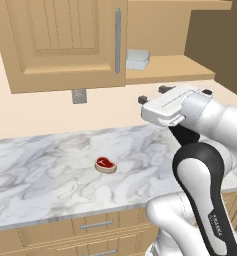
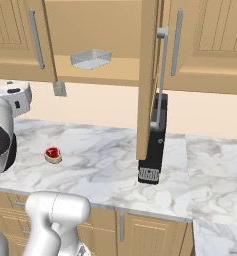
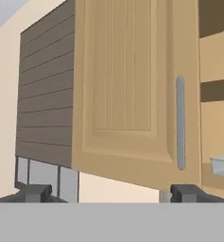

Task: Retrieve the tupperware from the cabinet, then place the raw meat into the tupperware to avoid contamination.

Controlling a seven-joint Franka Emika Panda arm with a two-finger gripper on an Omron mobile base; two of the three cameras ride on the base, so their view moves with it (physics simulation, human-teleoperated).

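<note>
Marble-patterned worktop (image 1: 50, 170), white with grey veining, spanning the lower half of the left base frame above light-wood drawers (image 1: 95, 225) with horizontal grey handles. Near its centre lies the raw meat (image 1: 105, 164), a small oval slice with a red face, pale bone mark and tan fat rim; in the right base frame it sits at lower left (image 2: 53, 155).

The cabinet (image 1: 65, 40) fills the upper left of the left base frame: light wood, panelled door, long vertical grey bar handle (image 1: 118, 40). To the right of that door the interior stands exposed, and on its wooden shelf (image 1: 175, 67) rests the tupperware (image 1: 138, 59), a shallow rectangular container of pale grey translucent plastic with rounded corners; upper centre-left in the right base frame (image 2: 91, 58), right edge of the hand frame (image 3: 222, 166).

The gripper (image 1: 151, 94), right of centre in the left base frame, has its dark fingertips (image 3: 35, 193) spread wide, holding nothing, well apart from the tupperware.

A tall black coffee machine (image 2: 153, 145) stands on the worktop at centre of the right base frame, partly behind an opened door (image 2: 148, 75).
</note>
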